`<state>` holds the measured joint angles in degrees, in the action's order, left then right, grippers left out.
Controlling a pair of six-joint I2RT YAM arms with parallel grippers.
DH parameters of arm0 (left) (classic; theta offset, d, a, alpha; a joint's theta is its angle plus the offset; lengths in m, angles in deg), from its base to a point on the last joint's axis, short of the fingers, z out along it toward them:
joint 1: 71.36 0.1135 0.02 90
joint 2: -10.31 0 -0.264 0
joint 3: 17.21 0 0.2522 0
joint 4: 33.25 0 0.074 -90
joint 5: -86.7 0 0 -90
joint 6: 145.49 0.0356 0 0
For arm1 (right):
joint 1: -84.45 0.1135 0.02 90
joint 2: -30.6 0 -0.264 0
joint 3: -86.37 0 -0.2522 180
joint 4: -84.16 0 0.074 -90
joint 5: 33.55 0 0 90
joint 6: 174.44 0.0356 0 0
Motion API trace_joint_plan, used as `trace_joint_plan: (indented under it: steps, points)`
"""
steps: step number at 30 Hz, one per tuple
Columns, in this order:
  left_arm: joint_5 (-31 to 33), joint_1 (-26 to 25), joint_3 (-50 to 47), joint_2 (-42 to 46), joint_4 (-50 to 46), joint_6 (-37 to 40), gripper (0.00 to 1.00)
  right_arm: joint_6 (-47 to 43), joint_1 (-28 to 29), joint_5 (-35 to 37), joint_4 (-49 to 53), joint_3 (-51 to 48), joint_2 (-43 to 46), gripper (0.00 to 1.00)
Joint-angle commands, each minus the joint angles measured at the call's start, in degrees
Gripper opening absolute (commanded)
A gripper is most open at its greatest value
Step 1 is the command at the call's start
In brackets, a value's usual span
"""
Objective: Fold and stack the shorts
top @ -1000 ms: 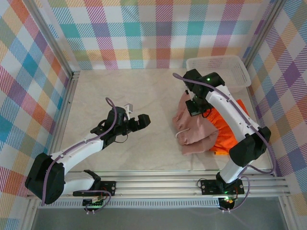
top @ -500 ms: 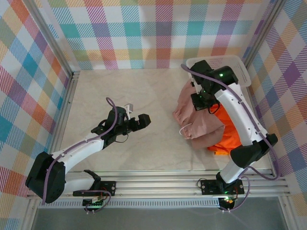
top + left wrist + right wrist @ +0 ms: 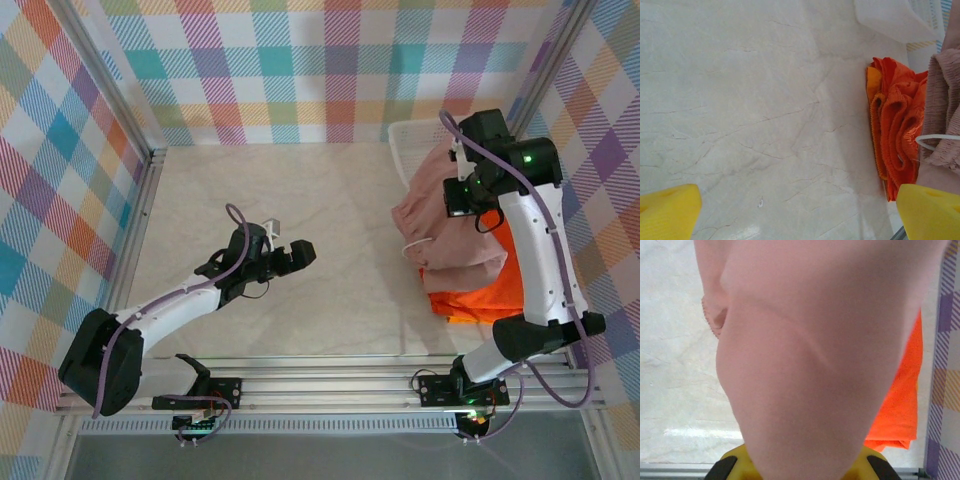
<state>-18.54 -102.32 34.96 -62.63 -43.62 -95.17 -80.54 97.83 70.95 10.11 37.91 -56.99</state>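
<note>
Currently the pink shorts are pinched at their far edge by the right gripper, with the jaws closed on the cloth. They are held partly lifted over the orange shorts at the right side of the table, just in front of the white basket. The hold is judged to serve draping pink onto the orange stack. In the right wrist view the cloth is seen hanging off the fingers. A white drawstring is seen dangling at the left edge, so a snag is possible. The left gripper is parked wide open and empty at mid-table, well apart from the pile, presumably for clearance.
</note>
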Motion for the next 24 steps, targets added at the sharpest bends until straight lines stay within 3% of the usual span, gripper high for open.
trace_joint_plan:
  steps: [1,6,22,24]
  points:
    - [-0.9,0.5,0.7,-0.8,2.5,-0.7,1.0,-3.2,-3.9,-1.2,0.9,-4.1,-0.2,0.0]
    - [-1.1,0.5,0.9,-1.4,2.4,-0.7,1.0,-5.5,-9.8,-0.4,-2.7,-8.3,-1.2,0.0]
    - [-1.7,0.5,1.9,-3.8,2.2,-0.5,1.0,-9.0,-17.2,12.3,-11.8,-17.4,-6.0,0.05]
    - [-1.8,0.5,2.0,-4.1,2.3,-0.5,1.0,-9.0,-18.0,16.5,-12.9,-17.9,-7.0,0.07]
